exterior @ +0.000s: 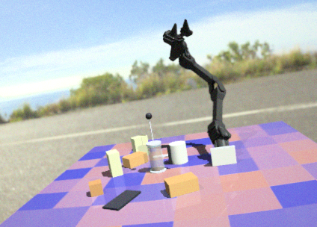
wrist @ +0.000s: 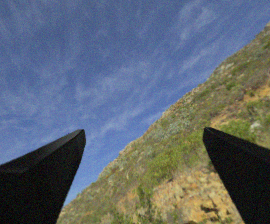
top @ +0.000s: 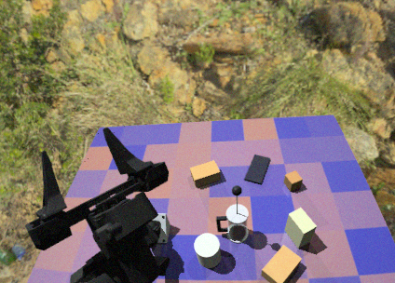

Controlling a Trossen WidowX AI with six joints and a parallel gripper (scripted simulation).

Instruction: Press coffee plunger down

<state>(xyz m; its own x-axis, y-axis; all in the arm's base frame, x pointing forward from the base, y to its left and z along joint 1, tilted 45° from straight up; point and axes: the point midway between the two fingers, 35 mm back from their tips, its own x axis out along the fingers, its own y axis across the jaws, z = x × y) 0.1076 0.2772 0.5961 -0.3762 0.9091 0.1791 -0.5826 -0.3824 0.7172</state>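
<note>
Overhead, claw [exterior: 180,28] released, press [top: 238,223] plunger [top: 237,190] raised, white cylinder [top: 207,249] and blocks beside.

1. In the top view the arm [top: 116,238] is cut off by the lower edge, so its base does not show.
2. The arm also hides part of the white box [top: 161,228] behind it; only a narrow side is visible.
3. The orange block [top: 280,264] at the bottom reaches to the lower edge of the top view.
4. In the wrist view both fingers of the claw are cut off by the lower edge, and the worktop is out of sight.
5. In the exterior view the press [exterior: 155,156] is blurred; what is inside the glass cannot be told.
6. Its handle [top: 222,223] is small and dark in the top view.
</note>
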